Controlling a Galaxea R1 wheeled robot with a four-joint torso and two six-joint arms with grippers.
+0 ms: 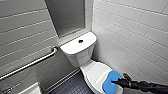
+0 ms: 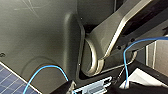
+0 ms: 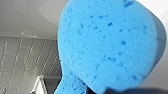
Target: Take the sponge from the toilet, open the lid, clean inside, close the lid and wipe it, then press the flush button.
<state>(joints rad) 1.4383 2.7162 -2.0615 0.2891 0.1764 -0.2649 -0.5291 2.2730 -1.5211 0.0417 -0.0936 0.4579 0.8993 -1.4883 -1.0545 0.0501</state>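
Observation:
The white toilet stands in the corner with its lid down over the bowl. The dark round flush button sits in the middle of the tank top. A bright blue sponge is held up over the right part of the lid. My right gripper reaches in from the right and is shut on the sponge's near edge. In the right wrist view the sponge looms large and porous in front of the white lid. My left gripper stands open.
A metal grab bar runs along the grey tiled wall on the left. White tiled wall closes in tight on the toilet's right. Dark small-tiled floor lies left of the bowl. A white fixture shows at the lower left corner.

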